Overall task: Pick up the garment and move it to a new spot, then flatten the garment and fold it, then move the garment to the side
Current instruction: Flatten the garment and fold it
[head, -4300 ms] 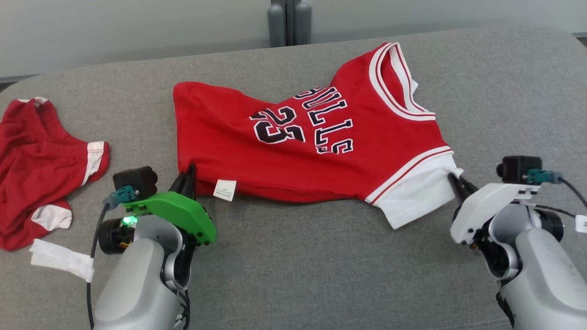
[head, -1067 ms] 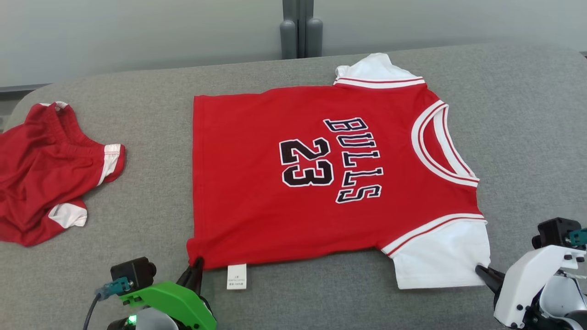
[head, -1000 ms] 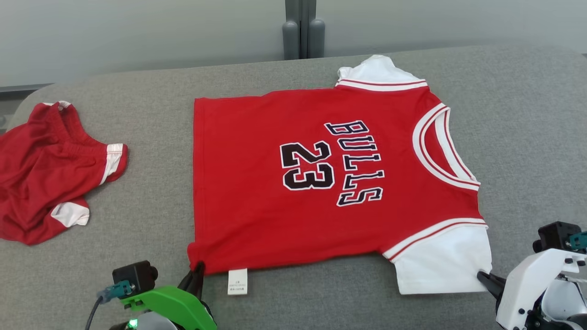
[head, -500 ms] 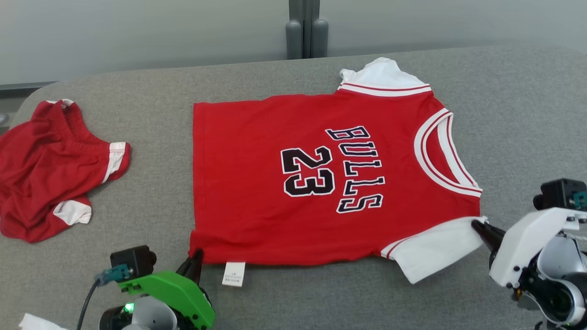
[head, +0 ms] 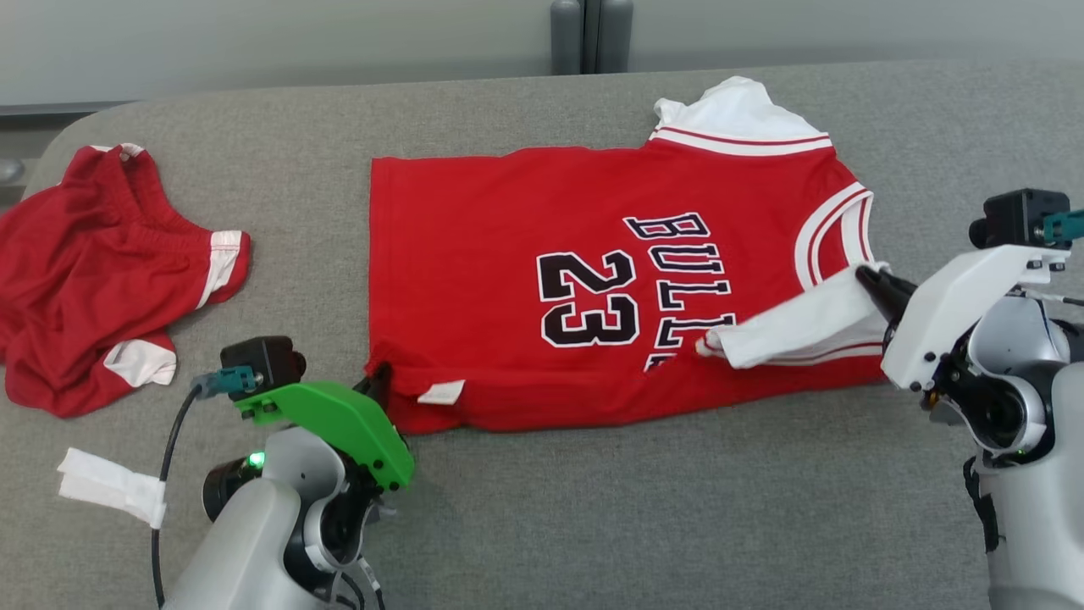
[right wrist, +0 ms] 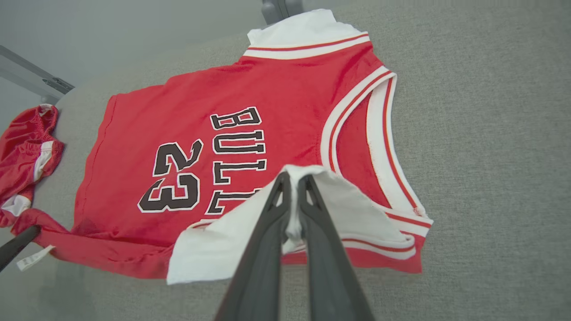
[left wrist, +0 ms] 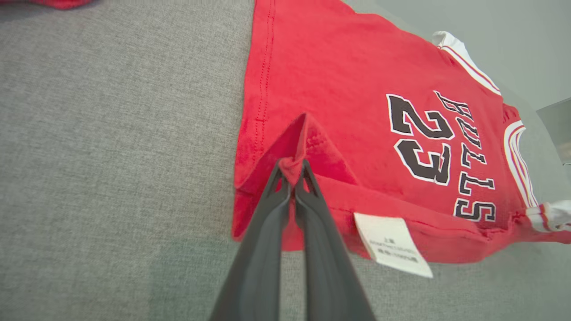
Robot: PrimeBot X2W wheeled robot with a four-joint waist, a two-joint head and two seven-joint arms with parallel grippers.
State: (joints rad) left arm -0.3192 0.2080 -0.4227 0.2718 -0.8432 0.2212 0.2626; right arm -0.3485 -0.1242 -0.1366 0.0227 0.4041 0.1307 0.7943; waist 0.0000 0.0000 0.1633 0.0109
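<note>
Ahead of both sets of fingers, jersey: the red Bulls 23 jersey lies face up on the grey bench. Its long axis runs across, with the hem toward the left fingers and the neckline toward the right fingers.
Near edge: up off the bench at both ends. The far white sleeve lies flat beyond the fingertips.
Left fingers: clamped together on the near hem corner, with the care label just to their right.
Right fingers: pinched shut on the near white sleeve, holding it over the lettering.
Turning relation: the unfolded body lies straight ahead of both grips, so I judge the fold carries the near edge away from the robot. Neither arm is better placed.
Outward: red shorts and a white strip lie well apart, out beyond the left fingers.
</note>
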